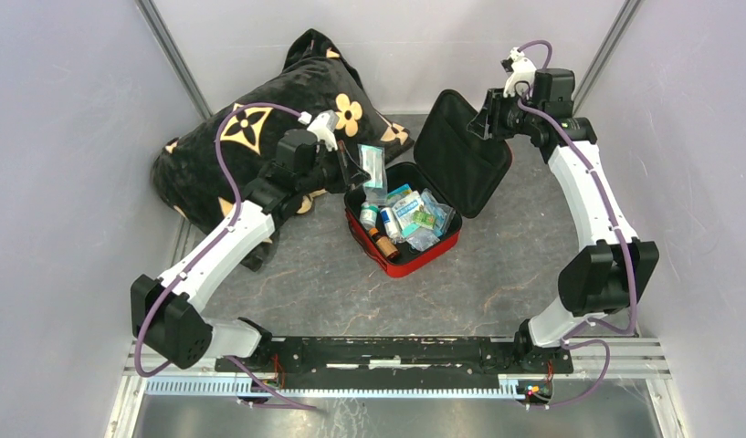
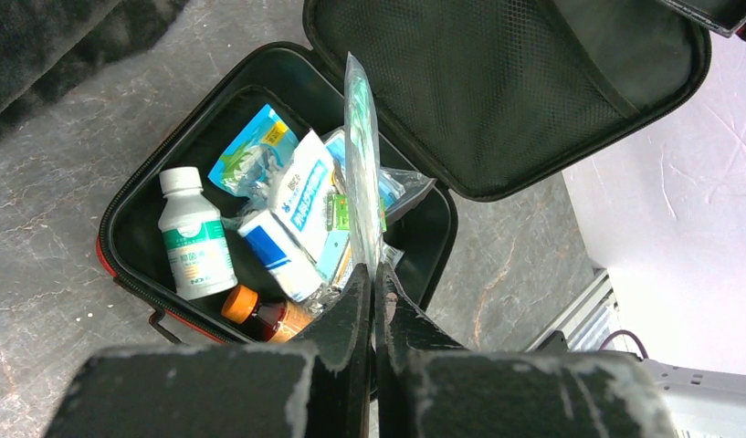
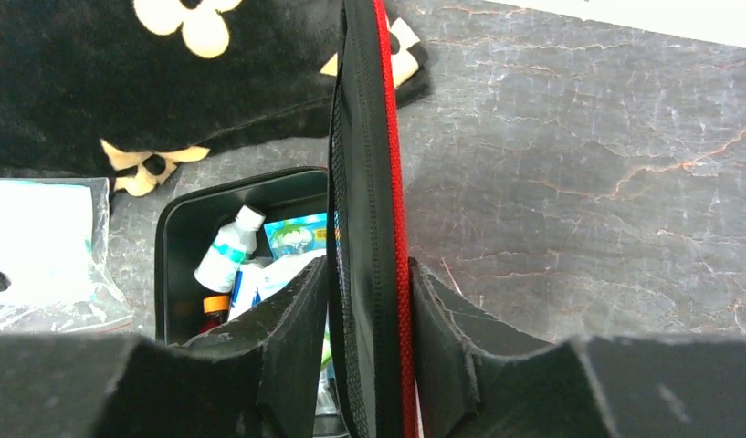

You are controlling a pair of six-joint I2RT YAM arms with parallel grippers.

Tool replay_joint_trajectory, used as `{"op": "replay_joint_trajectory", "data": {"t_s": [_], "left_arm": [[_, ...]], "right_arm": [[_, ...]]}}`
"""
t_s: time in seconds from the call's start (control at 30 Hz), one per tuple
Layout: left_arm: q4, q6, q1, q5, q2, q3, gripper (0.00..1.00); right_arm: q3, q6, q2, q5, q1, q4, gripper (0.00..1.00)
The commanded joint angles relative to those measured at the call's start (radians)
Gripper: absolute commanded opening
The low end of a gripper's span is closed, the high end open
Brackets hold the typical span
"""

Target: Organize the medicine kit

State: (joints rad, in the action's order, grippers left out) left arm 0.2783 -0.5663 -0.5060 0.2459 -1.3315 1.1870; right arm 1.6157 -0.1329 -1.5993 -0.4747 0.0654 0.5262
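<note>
The left claw [image 2: 376, 274] is pinched shut on the left side edge of a clear flat packet [image 2: 362, 155], which extends outward from the fingertips. The packet hangs above the open medicine kit [image 1: 407, 265], over its far-left corner in the overhead view. Below it, the kit's black-lined tray holds a white bottle [image 2: 195, 242] with a green label lying at the left side. An amber bottle [image 2: 264, 315] with an orange cap lies toward the near edge. A heap of blue-and-white sachets [image 2: 296, 205] spreads toward the right; they overlap, and I cannot tell each one apart.

The right claw [image 3: 369, 269] straddles the upper edge of the kit's lid [image 3: 364, 137], with one finger on the black mesh lining and the other on the red shell. The claw is still closing on the lid. The lid stands raised and tilts back toward the far right.

The kit sits at the middle of the grey marbled table [image 1: 351, 292], with its red shell showing along the near rim. Just beside it, to the far left, lies a large black pillow [image 1: 250, 137] with gold flower patterns. The left arm reaches across the pillow's near side.
</note>
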Motion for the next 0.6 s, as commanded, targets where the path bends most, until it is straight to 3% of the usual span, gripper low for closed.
{"op": "replay_joint_trajectory", "data": {"t_s": [0.0,0.17,0.3,0.57], "left_arm": [[-0.044,0.051,0.000,0.028,-0.015,-0.004,0.02],[-0.040,0.051,0.000,0.027,-0.018,0.007,0.02],[-0.037,0.047,0.000,0.029,-0.022,0.018,0.02],[-0.015,0.053,-0.028,0.081,-0.060,0.108,0.02]], "right_arm": [[0.076,0.033,-0.020,-0.017,0.003,0.082,0.39],[0.058,0.000,-0.002,-0.001,0.003,0.074,0.20],[-0.080,-0.121,0.095,0.080,0.002,0.000,0.00],[-0.566,-0.496,0.466,0.189,0.002,-0.283,0.00]]}}
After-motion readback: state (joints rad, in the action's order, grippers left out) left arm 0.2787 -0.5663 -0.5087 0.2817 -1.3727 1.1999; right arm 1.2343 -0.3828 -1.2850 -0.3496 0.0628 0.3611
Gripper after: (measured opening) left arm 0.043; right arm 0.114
